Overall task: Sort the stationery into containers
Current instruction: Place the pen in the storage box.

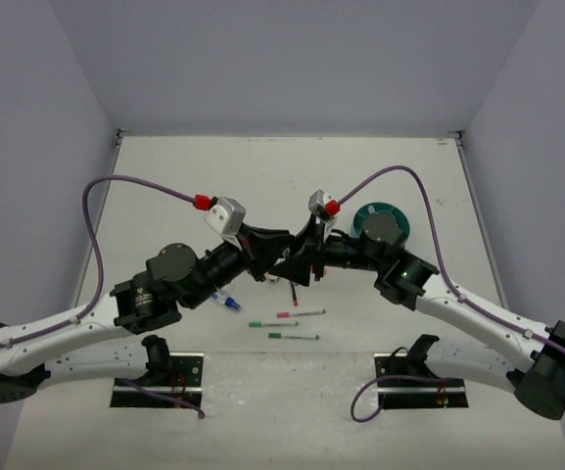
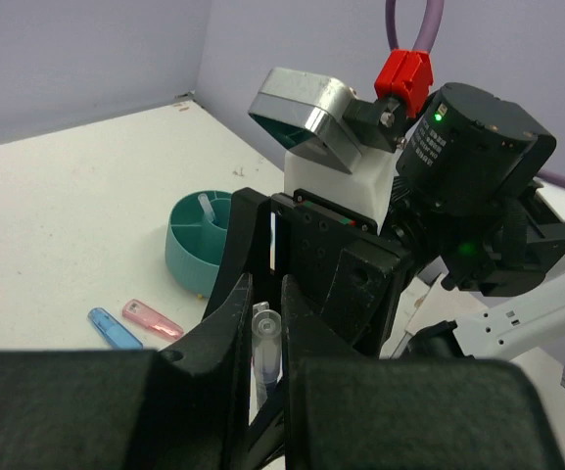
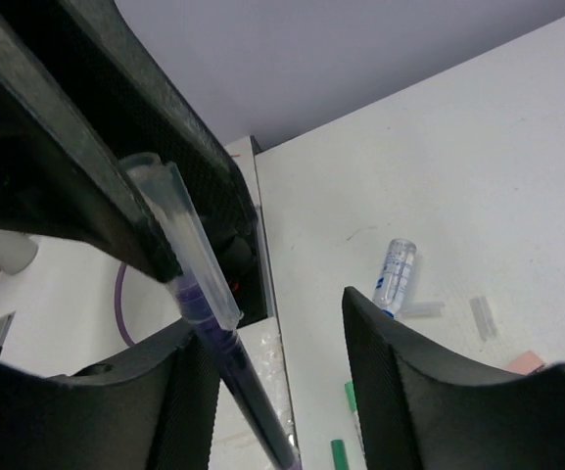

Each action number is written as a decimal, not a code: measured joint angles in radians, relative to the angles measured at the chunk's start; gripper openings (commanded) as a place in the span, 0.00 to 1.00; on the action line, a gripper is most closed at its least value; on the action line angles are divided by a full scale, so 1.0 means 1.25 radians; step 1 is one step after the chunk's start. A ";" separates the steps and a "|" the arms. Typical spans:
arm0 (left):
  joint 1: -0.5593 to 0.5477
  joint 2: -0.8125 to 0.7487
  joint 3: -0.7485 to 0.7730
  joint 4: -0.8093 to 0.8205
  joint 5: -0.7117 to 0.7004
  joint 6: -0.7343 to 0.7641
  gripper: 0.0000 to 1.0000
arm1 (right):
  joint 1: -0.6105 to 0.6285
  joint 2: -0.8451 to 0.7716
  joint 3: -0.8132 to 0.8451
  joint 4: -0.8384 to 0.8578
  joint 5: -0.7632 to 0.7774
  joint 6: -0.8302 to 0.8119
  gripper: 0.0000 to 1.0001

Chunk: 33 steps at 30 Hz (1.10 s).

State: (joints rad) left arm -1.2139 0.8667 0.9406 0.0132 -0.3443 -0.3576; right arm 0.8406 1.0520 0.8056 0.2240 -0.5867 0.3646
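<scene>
The left pincer [image 2: 265, 294] is clamped on the clear cap end of a pen [image 3: 189, 264], held above the middle of the worktop [image 1: 184, 176]. The right pincer [image 3: 272, 313] stands apart around the pen's dark barrel, which lies nearer one finger. The teal cup [image 2: 189, 250] sits just behind the right arm. Green pens [image 1: 294, 336] lie towards the near edge. Walls close three sides, and the widest room lies towards the back.

Robotics lab test cell. White bench [image 1: 184, 176] boxed by bare grey-violet walls [image 1: 292, 59]; left arm [image 1: 67, 338], right arm [image 1: 488, 318] bolted on, purple cables [image 1: 116, 179] trailing.
</scene>
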 measured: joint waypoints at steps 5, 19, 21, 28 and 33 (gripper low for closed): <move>-0.004 0.022 0.000 -0.004 -0.002 0.000 0.00 | -0.003 -0.007 0.000 0.007 0.008 -0.003 0.15; -0.005 0.073 0.090 -0.085 -0.063 0.009 1.00 | -0.009 -0.038 -0.083 0.049 0.124 -0.029 0.00; -0.012 0.084 0.112 -0.098 -0.086 0.007 1.00 | -0.011 -0.044 -0.102 0.050 0.211 -0.028 0.00; -0.013 0.050 0.124 -0.230 -0.301 -0.085 1.00 | -0.106 -0.047 -0.125 0.063 0.641 -0.049 0.00; -0.013 -0.042 0.048 -0.290 -0.323 -0.114 1.00 | -0.269 0.012 -0.125 0.137 0.837 -0.061 0.00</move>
State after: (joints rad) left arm -1.2301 0.8144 1.0010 -0.3494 -0.7485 -0.5004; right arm 0.5038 1.0669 0.6498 0.3946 0.4601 0.2884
